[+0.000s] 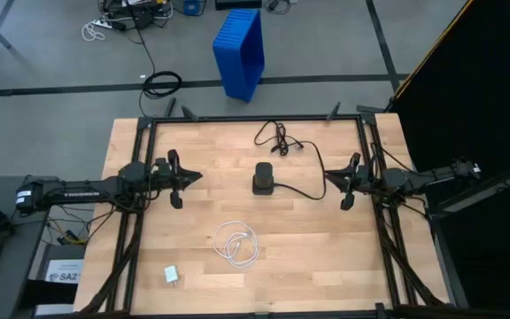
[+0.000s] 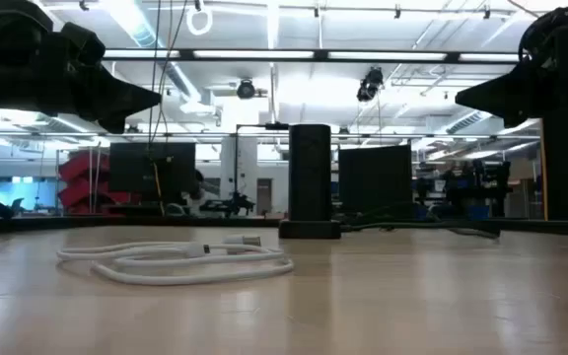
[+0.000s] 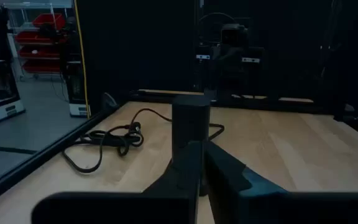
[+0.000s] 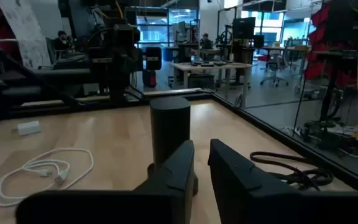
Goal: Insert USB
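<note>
- High view first: the pale wooden plank table (image 1: 193, 257) fills the black frame, and both dark arms wait raised at its middle sides.
- Left gripper (image 1: 187, 178) hangs above the left side, fingers nearly together with only a narrow slit between them, holding nothing.
- Right gripper (image 1: 335, 182) mirrors it above the right side, fingers likewise almost closed and empty.
- Between them stands the upright black box-shaped tower on its wider base (image 1: 263, 178), centre of the table, with its thick black cord (image 1: 279, 139) trailing to a tangle at the far edge.
- Nearer than the tower, slightly left of centre, lies the thin white USB cable in loose flat loops (image 1: 237, 243), well apart from both grippers, plug ends tucked within the coil.
- Smallest is a small white block-shaped adapter (image 1: 172, 276) near the front left.
- Risks, as I judge them: a grip on a loop instead of a plug would drag the whole coil; a pushing plug could tip the tall tower; and the black cord might snag the right arm.
</note>
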Robot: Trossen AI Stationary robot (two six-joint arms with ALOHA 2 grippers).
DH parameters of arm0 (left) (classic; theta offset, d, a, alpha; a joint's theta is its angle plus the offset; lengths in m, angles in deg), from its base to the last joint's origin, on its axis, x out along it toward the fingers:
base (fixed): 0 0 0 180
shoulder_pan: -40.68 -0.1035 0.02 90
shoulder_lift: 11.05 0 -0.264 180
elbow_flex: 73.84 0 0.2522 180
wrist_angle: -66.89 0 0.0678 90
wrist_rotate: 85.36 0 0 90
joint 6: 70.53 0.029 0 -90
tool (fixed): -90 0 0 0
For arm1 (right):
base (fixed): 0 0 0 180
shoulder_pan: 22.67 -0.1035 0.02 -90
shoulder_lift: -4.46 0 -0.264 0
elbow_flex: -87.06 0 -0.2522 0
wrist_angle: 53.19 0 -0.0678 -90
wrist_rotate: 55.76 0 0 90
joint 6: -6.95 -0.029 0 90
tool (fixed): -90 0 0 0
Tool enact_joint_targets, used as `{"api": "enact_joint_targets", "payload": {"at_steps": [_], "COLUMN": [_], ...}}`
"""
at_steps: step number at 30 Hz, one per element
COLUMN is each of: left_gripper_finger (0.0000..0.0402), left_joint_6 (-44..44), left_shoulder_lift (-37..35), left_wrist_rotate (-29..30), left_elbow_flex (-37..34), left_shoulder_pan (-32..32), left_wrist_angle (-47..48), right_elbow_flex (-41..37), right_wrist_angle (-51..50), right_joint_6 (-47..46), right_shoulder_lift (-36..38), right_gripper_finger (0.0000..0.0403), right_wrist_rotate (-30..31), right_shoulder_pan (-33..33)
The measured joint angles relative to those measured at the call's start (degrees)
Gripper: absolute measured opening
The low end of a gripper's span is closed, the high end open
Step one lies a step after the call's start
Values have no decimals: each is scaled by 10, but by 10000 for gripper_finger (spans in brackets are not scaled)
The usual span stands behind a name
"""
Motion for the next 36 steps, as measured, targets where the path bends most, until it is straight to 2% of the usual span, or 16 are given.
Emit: {"api": "enact_joint_targets", "payload": {"at_steps": [19,36], "left_gripper_finger": [5,5], "left_joint_6": [0,0], "left_shoulder_lift": [0,0], "left_wrist_rotate": [0,0], "left_elbow_flex": [0,0], "left_shoulder_pan": [0,0], "left_wrist_angle": [0,0], "right_elbow_flex": [0,0], "right_wrist_angle": [0,0], "right_joint_6": [0,0], "right_shoulder_lift": [0,0], "right_gripper_finger": [25,34], "right_wrist_rotate": [0,0], "right_shoulder_pan": [0,0]}}
